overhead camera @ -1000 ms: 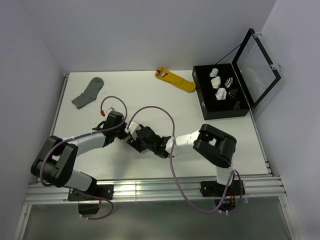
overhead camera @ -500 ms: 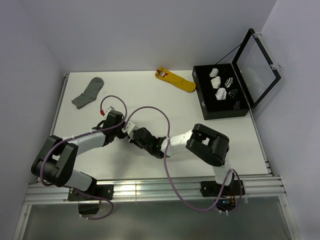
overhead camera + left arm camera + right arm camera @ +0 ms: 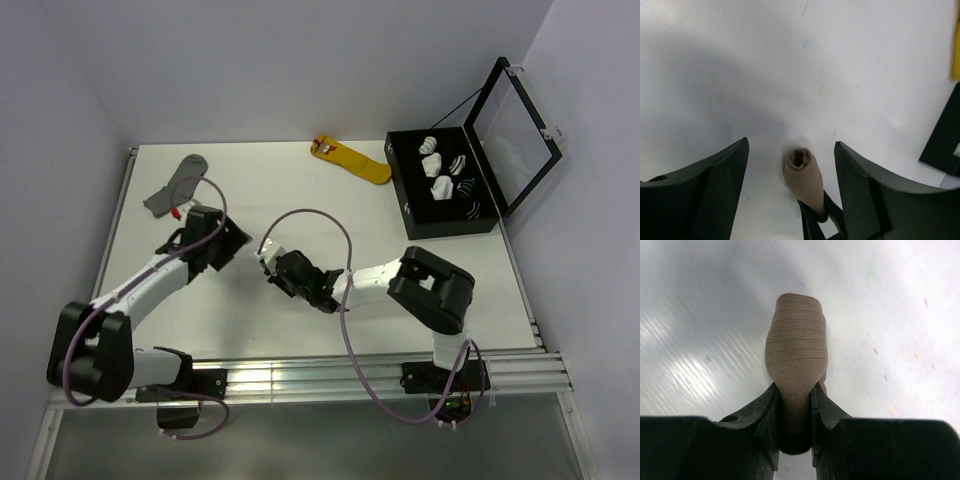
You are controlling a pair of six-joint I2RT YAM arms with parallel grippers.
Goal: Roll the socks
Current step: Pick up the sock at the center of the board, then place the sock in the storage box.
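**Item: rolling step, roll secured**

- **Left gripper** (image 3: 791, 147): jaws stood wide apart and held nothing. It sat toward the left edge of the table (image 3: 300, 190), apart from the roll and facing it.
- **Tan sock** (image 3: 796, 340): it was wound into a tight, stubby roll and lay just left of the table's middle, nearer the near edge than the far one. The striped cuff could not be seen.
- **Right gripper** (image 3: 795, 390): it was clamped on the tan sock's rear end, one finger on each side.

**Handling note (judgement):**
- The layers seemed to be held only by this pinch, so the squeeze would need to stay firm and square across the roll. A slanted or loosened grip would let the outer wrap spring open.
- The left gripper would do best to keep wide and clear.
- Any lift should be slow, without dragging the free end on the table.

**Orientation:**
- The long axis ran in line with the right gripper's fingers.
- The free end pointed out of the jaws toward the table's left edge and slightly toward the far edge.
- The hollow end of the spiral faced the left gripper.
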